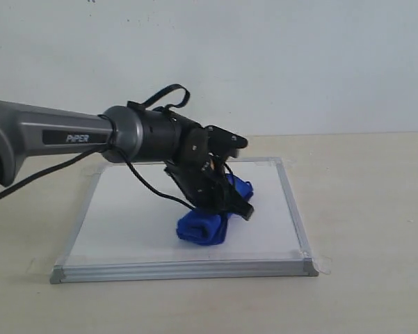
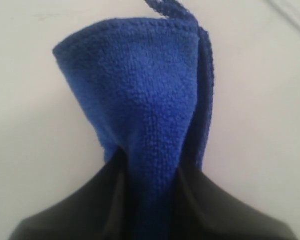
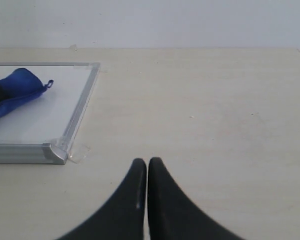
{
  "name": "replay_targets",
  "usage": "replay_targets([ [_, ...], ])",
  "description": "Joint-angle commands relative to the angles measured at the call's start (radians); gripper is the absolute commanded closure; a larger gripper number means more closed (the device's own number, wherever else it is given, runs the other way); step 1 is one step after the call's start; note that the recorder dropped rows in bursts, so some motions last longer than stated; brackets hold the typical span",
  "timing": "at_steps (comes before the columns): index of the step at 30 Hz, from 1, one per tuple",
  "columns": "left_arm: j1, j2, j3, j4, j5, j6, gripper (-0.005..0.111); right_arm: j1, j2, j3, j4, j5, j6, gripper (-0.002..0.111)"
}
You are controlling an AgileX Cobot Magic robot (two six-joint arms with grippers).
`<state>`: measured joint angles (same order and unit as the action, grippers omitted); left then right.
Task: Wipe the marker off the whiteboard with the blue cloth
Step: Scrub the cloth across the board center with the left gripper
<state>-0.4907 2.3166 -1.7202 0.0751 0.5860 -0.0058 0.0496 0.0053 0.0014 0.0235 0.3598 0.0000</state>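
Observation:
The whiteboard point(image 1: 125, 223) lies flat on the table, silver-framed with tape at its corners. No red marker line shows on its visible surface. The blue cloth point(image 1: 203, 226) rests bunched on the board's right half, and my left gripper point(image 1: 226, 198) is shut on it from above. In the left wrist view the blue cloth point(image 2: 150, 115) runs between the dark fingers point(image 2: 95, 205) and spreads out over the white board. My right gripper point(image 3: 147, 162) is shut and empty, hovering over bare table to the right of the whiteboard point(image 3: 65, 107); the blue cloth point(image 3: 17, 90) shows there too.
The left arm point(image 1: 55, 136) reaches in from the left over the board's back part, with a black cable hanging below it. A pale wall stands behind the beige table point(image 1: 368, 209).

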Motion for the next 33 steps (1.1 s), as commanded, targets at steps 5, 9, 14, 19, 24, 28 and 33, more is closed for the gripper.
replay_targets([
  [5,0.113,0.028,-0.011,0.010,0.152,-0.005,0.103,-0.005,-0.005,-0.001,-0.003,-0.002,0.000,0.107],
  [9,0.053,0.028,-0.011,-0.131,0.121,0.100,0.103,-0.005,-0.005,-0.001,-0.003,-0.002,0.000,0.107],
  [14,-0.086,0.028,-0.011,-0.216,0.099,0.207,0.103,-0.005,-0.005,-0.001,-0.003,-0.002,0.000,0.107],
  [19,-0.132,0.028,-0.035,-0.206,0.071,0.222,0.103,-0.005,-0.005,-0.001,-0.003,-0.002,0.000,0.107],
  [24,-0.046,0.035,-0.049,-0.128,0.069,0.148,0.103,-0.005,-0.005,-0.001,-0.003,-0.002,0.000,0.107],
  [28,0.053,0.066,-0.049,-0.089,0.093,0.072,0.103,-0.005,-0.005,-0.001,-0.003,-0.002,0.000,0.107],
  [33,0.101,0.097,-0.049,-0.112,0.163,0.050,0.103,-0.005,-0.005,-0.001,-0.003,-0.002,0.000,0.107],
])
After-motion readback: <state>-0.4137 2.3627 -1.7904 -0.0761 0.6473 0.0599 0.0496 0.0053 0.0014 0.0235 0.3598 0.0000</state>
